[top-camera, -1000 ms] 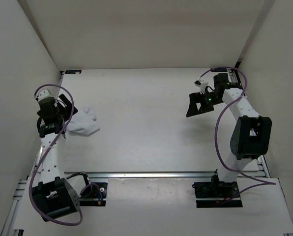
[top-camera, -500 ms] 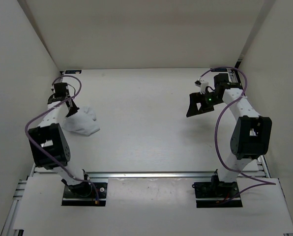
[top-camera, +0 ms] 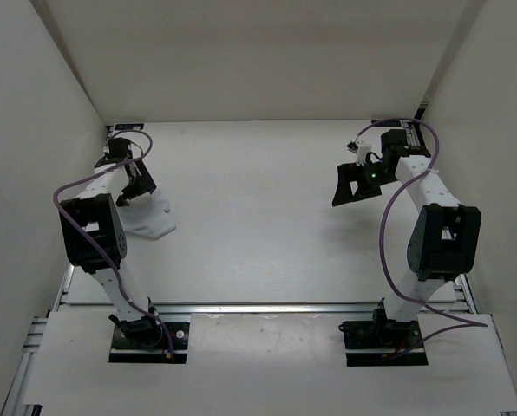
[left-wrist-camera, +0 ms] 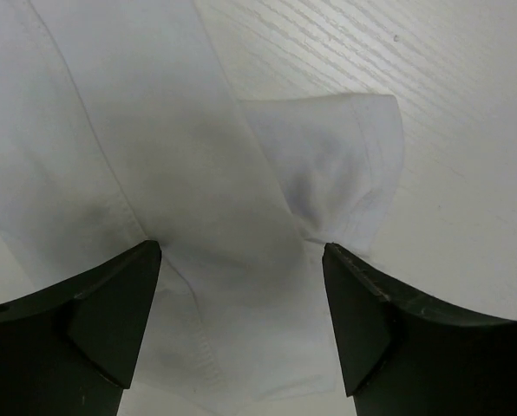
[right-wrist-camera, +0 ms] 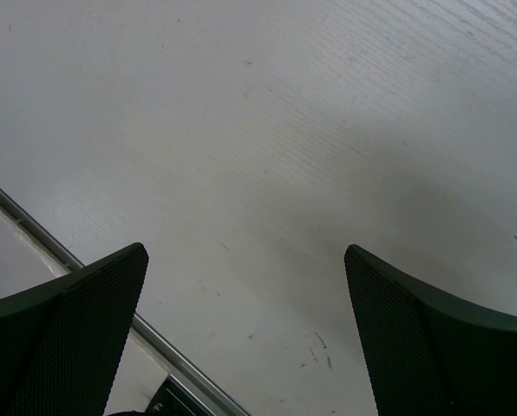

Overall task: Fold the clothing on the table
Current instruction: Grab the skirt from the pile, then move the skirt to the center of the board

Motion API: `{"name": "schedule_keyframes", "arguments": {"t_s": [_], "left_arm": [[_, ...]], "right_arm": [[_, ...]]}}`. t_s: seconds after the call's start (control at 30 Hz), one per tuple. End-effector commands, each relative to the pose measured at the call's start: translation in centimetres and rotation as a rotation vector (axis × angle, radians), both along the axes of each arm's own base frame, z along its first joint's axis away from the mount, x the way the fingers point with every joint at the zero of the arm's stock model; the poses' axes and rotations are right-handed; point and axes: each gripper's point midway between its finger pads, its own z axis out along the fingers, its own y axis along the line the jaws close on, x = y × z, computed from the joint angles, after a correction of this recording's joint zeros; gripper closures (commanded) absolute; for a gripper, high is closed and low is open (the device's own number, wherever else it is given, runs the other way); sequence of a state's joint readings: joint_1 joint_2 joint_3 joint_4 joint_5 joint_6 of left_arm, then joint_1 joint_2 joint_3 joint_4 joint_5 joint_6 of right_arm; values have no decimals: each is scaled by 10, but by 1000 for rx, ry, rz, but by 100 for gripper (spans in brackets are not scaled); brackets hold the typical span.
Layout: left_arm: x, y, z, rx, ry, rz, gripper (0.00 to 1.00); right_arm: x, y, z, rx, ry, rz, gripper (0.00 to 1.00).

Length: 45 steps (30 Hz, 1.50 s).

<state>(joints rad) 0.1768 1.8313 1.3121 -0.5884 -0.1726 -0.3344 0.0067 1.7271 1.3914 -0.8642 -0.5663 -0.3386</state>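
Observation:
The clothing (top-camera: 153, 219) is a small crumpled white piece lying near the left edge of the table (top-camera: 258, 199). My left gripper (top-camera: 137, 185) hangs over its far end. In the left wrist view the clothing (left-wrist-camera: 189, 147) fills the left and middle, with a seam and a folded lobe at the right. The left gripper (left-wrist-camera: 239, 250) is open, its two dark fingertips (left-wrist-camera: 124, 286) hovering just above the fabric. My right gripper (top-camera: 352, 183) is far off at the right. In its wrist view the right gripper (right-wrist-camera: 245, 256) is open over bare table (right-wrist-camera: 284, 130).
White walls enclose the table at the left, back and right, and the left arm works close to the left wall (top-camera: 33, 173). An aluminium rail (top-camera: 267, 307) runs along the near edge. In the right wrist view, a rail (right-wrist-camera: 59, 253) crosses the lower left.
The left arm has come down at the far left, and its gripper now hovers over the far end of the clothing. The right gripper has barely shifted.

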Motion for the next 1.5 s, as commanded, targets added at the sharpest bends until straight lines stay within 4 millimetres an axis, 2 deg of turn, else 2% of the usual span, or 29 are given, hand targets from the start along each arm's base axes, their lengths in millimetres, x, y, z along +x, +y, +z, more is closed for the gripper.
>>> {"name": "schedule_keyframes", "arguments": {"t_s": [0.0,0.2,0.23,0.27,0.33,0.37,0.4,0.43,0.5,0.6,0.67,0.7,0.73,0.8,0.87,0.93,0.97,1.0,1.03,1.1,1.13,1.17,1.23,1.27,1.3,1.33,1.37,1.43,1.47], "left_arm": [[14,-5,8,20,-23,-33,14],[23,-17,-11,31,19,-72,20],[26,-18,-12,34,20,-85,21],[25,-22,-15,29,30,-91,24],[26,-23,-20,22,43,-92,39],[25,-22,-23,18,53,-87,59],[26,-23,-24,14,51,-86,87],[23,-22,-24,9,61,-81,100],[22,-17,-20,21,54,-67,100],[25,-16,-2,49,13,-71,100],[31,-21,24,37,-57,-65,100],[33,-28,40,18,-98,-67,100],[36,-34,47,0,-124,-61,100],[41,-55,74,-32,-207,-65,100],[49,-98,114,-85,-338,-116,100],[57,-132,140,-186,-444,-111,100],[62,-149,160,-224,-524,-129,100],[60,-169,174,-304,-572,-128,100],[64,-186,196,-384,-660,-131,100],[72,-210,232,-475,-801,-152,100],[72,-222,235,-512,-811,-157,100],[72,-229,235,-529,-816,-169,100],[61,-245,212,-539,-759,-207,88],[49,-248,185,-543,-692,-219,80],[37,-258,182,-570,-680,-244,80],[18,-261,159,-578,-637,-250,78],[9,-265,155,-594,-639,-266,72],[-29,-260,121,-593,-572,-268,52],[-43,-260,102,-582,-526,-279,46]], "right_arm": [[10,-4,5,-15,-23,1,1],[7,-4,4,-17,-15,8,1],[5,-13,2,-19,-1,-17,1],[7,-13,2,-18,-9,-15,1],[6,-16,1,-23,-3,-28,1],[6,-17,1,-27,-6,-29,1],[5,-15,-2,-22,3,-20,1],[6,-16,0,-24,-2,-26,1],[6,-13,-4,-27,5,-18,1],[10,-10,1,-25,-16,-12,1],[11,-9,0,-25,-19,-6,0],[10,-6,-2,-24,-9,-2,1],[11,-8,-1,-21,-14,-5,1],[13,-9,1,-23,-22,-10,1],[12,-8,0,-17,-18,-8,1],[12,-5,1,-16,-19,-1,1],[12,-6,0,-15,-15,-3,1],[13,-6,3,-9,-21,-10,0],[14,-6,2,-13,-24,-5,1],[15,-6,3,-13,-30,-5,1],[15,-6,4,-10,-33,-4,0],[14,-5,4,-10,-32,-2,1],[14,-6,5,-4,-39,-4,1],[9,-4,2,-5,-23,1,1],[10,-5,4,-4,-31,-1,1],[9,-4,3,-2,-26,-1,0],[7,-4,4,-3,-26,-4,0],[4,-6,4,-5,-24,-4,1],[2,-6,3,-9,-20,-4,0]]}}
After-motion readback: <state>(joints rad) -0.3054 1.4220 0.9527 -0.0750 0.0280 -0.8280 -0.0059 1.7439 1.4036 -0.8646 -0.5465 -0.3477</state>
